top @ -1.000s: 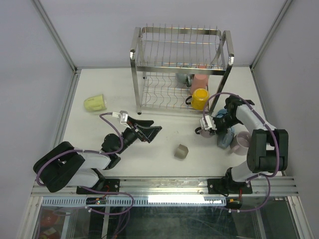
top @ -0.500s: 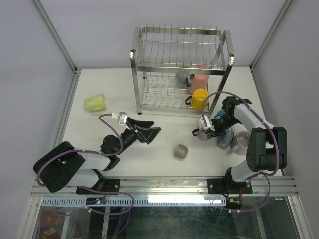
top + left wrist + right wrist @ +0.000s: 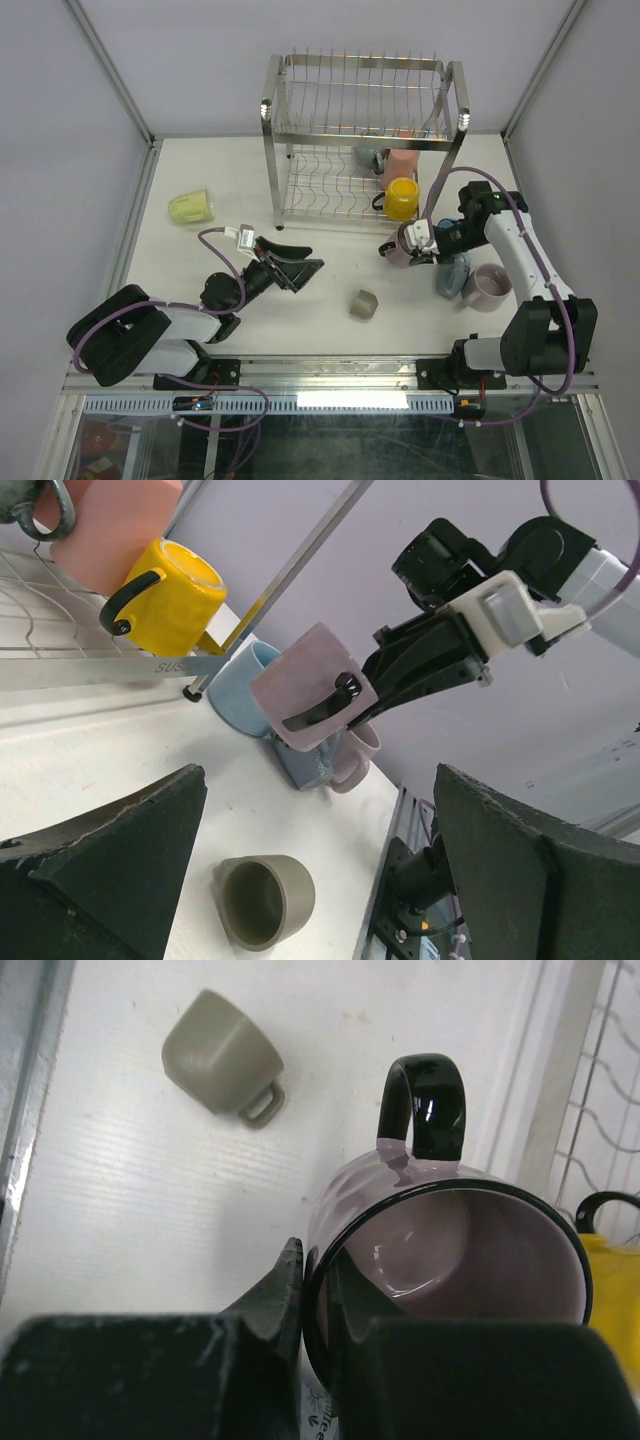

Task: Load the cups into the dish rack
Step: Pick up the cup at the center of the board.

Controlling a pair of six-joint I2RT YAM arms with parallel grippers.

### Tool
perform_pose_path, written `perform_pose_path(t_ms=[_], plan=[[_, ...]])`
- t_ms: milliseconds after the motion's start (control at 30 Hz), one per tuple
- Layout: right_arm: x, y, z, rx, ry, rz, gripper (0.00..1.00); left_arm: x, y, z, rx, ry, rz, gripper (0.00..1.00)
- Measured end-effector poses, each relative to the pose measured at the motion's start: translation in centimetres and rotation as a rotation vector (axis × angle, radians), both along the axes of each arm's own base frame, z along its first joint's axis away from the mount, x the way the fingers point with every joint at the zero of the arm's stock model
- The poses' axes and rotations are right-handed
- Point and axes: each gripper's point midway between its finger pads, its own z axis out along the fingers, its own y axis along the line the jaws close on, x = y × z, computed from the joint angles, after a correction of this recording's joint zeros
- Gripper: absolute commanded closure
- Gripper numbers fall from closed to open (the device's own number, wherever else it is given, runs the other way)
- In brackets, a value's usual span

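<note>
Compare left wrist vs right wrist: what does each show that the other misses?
Left wrist only: the pink mug in the dish rack, the light blue mug beside it, and the right tool seen from outside, gripping the mauve mug. Right wrist only: that mug's inside, its wall pinched between the fingers. Both: the mauve mug, the small grey-beige cup on its side, the yellow mug and rack wire.

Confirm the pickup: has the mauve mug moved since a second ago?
Yes: in the right gripper, the mauve mug shifted nearer the yellow mug in the dish rack.
</note>
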Motion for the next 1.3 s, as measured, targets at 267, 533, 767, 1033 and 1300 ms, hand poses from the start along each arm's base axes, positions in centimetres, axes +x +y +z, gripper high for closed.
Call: perform_pose_path(t_ms=[267,533,767,1033,1300], plan=[[-2.1,2.6,3.5,0.165,0.08,0.014,1.0,-0.9,-0.8,0.6,0.033,-0.082,-0.059,0.13],[-3.9,5.2,5.1,0.28,0.27,-0.017,1.0,-2.7,-3.2,3.0,0.121,-0.391,-0.069,0.12],[-4.7,6.5,5.9,0.328,0.357,-0.015,1.0,-2.4,-5.4,3.0,0.212,-0.573,-0.036,0.21],[-5.3,7.4,6.1,0.345,0.393,0.004,1.0,-1.0,-8.4,0.1,0.281,-0.569,-0.096,0.38],[-5.2,7.6,5.4,0.336,0.412,-0.007,1.0,-1.5,-9.5,0.7,0.255,-0.584,-0.136,0.48]])
